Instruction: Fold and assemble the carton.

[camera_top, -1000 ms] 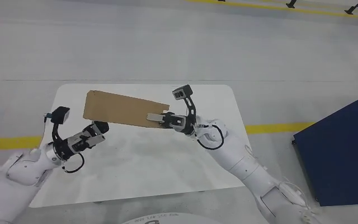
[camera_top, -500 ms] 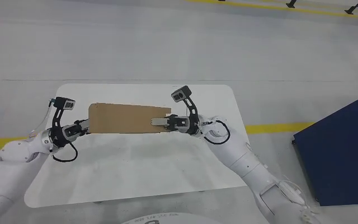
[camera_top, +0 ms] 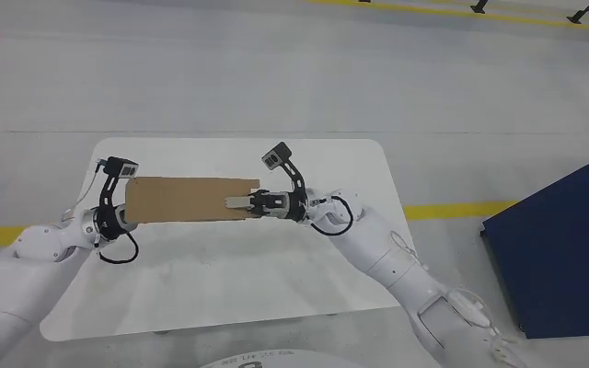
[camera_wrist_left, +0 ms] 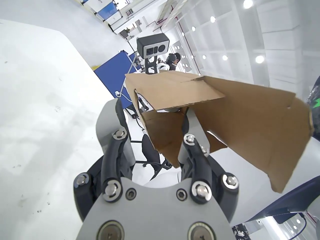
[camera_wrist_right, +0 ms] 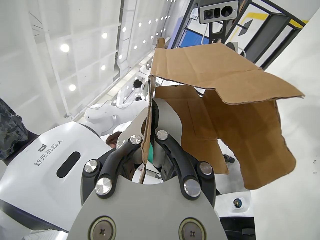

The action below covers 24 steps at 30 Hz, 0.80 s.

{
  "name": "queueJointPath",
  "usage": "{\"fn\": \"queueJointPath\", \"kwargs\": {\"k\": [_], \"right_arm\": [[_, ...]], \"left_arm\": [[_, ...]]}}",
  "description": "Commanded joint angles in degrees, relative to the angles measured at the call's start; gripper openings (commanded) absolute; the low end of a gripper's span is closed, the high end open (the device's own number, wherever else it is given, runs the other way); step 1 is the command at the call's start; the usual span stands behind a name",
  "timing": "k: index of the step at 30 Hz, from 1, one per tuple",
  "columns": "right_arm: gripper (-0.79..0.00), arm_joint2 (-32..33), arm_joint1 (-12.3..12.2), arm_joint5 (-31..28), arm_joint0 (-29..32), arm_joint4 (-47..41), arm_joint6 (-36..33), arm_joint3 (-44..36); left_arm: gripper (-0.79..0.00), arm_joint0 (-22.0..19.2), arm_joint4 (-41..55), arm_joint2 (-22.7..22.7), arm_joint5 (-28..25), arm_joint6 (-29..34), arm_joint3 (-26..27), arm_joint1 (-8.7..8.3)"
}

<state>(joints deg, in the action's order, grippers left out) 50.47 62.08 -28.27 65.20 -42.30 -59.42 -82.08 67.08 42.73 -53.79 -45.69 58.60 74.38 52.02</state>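
The white, round-cornered desk (camera_top: pixel 230 276) has its near edge closest to the robot. The long near edge of the brown corrugated-cardboard carton (camera_top: pixel 189 198) sits well back from that edge. The carton is held above the desk's back half, spanning from one claw to the other.

The left claw (camera_top: pixel 120 214) is at the carton's left end, just inside the desk's left edge. In the left wrist view the left claw (camera_wrist_left: pixel 150 126) is spread wide. A loose flap of the carton (camera_wrist_left: pixel 250 126) hangs in the gap, close to one finger and not pinched.

The right claw (camera_top: pixel 237 201) is at the carton's right end, near the middle of the desk and well apart from the desk's right edge. In the right wrist view the right claw (camera_wrist_right: pixel 150 116) is closed narrow, gripping the edge of one carton (camera_wrist_right: pixel 225 76) panel.

Both wrist views show the carton's panels spread apart into a shallow open sleeve, with its end flaps loose.

The carton's far edge is near the desk's far edge without reaching it. Beyond the desk is pale grey floor (camera_top: pixel 276 74), with a yellow floor line (camera_top: pixel 451 210) and a dark blue panel (camera_top: pixel 543 248) off to the right.
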Motion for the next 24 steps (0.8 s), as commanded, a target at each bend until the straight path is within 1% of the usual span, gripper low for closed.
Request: {"fn": "queueJointPath", "kwargs": {"k": [1, 3, 9, 17, 18, 20, 21, 23, 24], "right_arm": [[-0.785, -0.09, 0.13, 0.37, 0.08, 0.30, -0.06, -0.11], [-0.785, -0.23, 0.26, 1.02, 0.09, 0.48, -0.33, -0.17], [-0.785, -0.70, 0.82, 2.91, -0.55, 0.95, -0.30, 0.70], [-0.785, -1.18, 1.58, 4.84, -1.70, 1.31, -0.63, 1.90], [-0.785, -1.21, 1.67, 5.06, -1.83, 1.23, -0.83, 1.94], [-0.785, -1.21, 1.82, 5.47, -2.05, 0.71, -1.65, 1.74], [-0.785, -1.06, 1.85, 5.49, -2.11, 0.53, -1.92, 1.65], [-0.785, -0.62, 1.88, 5.43, -2.10, 0.06, -2.67, 1.24], [-0.785, -0.35, 1.87, 5.44, -2.03, -0.21, -3.08, 1.04]], "left_arm": [[-0.363, -0.18, -0.47, 0.27, 0.05, 0.05, 0.06, 0.03], [-0.394, -0.28, -1.07, 0.57, -0.08, -0.08, 0.27, 0.03], [-0.422, -0.56, -2.61, 1.52, -0.78, -0.78, 1.36, -0.11], [-0.397, -1.49, -4.27, 3.20, -0.79, -0.79, 1.38, -0.53], [-0.385, -1.71, -4.53, 3.38, -0.84, -0.84, 1.30, -0.57], [-0.308, -2.06, -4.24, 3.71, -1.02, -1.02, 1.05, -0.64], [-0.308, -2.29, -4.17, 3.84, -1.03, -1.02, 0.90, -0.69], [-0.283, -2.68, -3.71, 4.06, -0.97, -0.96, 0.77, -0.79], [-0.246, -2.86, -3.47, 4.17, -0.89, -0.89, 0.79, -0.85]]}}
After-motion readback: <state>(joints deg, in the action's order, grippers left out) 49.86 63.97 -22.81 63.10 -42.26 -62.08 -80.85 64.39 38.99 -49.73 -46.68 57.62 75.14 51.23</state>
